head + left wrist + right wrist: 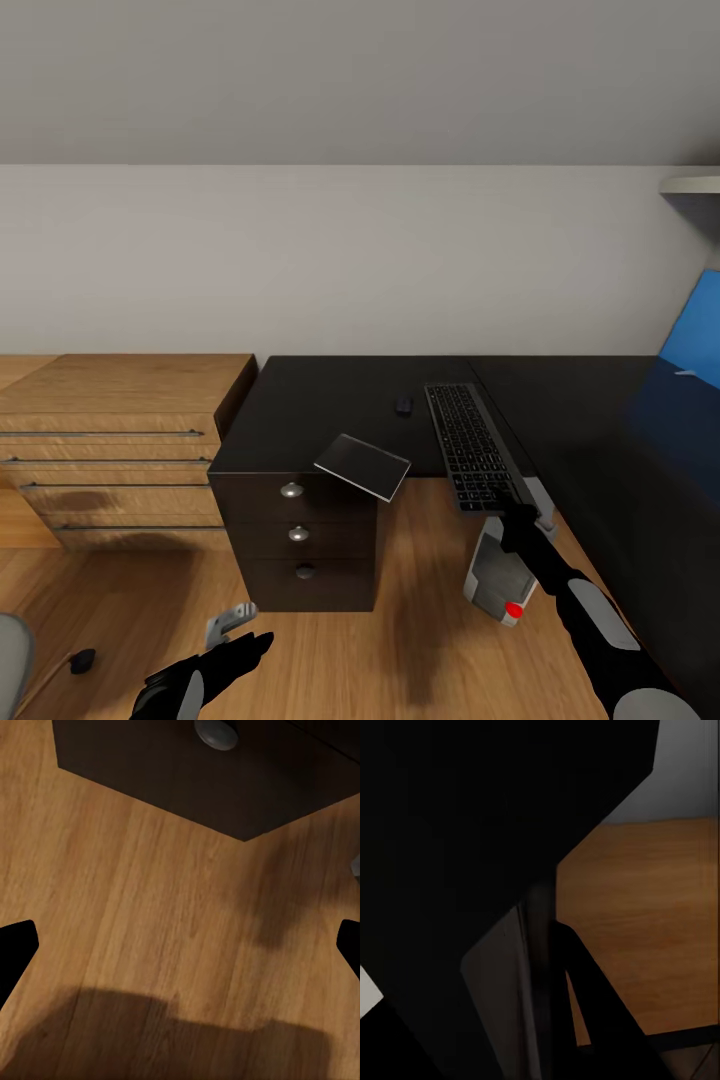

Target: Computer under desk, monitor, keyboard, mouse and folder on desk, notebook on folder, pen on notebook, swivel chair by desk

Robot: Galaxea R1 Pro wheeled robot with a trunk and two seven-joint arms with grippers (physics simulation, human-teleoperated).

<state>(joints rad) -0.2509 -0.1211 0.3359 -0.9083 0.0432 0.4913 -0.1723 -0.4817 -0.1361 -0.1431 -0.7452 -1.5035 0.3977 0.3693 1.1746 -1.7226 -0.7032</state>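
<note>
The keyboard (470, 445) lies lengthwise on the black desk (340, 400), its near end sticking out past the front edge. My right gripper (520, 516) is at that near end, shut on the keyboard's rim (502, 1005). The small dark mouse (403, 406) sits to the keyboard's left. A flat grey rectangle, likely the notebook (362, 466), overhangs the desk's front corner. The pale computer (497, 578) stands on the floor just below the keyboard's end. My left gripper (240, 632) (180, 945) hangs open low over the wooden floor, holding nothing.
A dark drawer pedestal (300, 545) with round knobs (216, 731) stands under the desk's left end. A light wooden drawer chest (110, 440) adjoins it at the left. The blue back panel (695, 330) rises at the right. A grey rounded edge of the swivel chair (10, 660) shows at bottom left.
</note>
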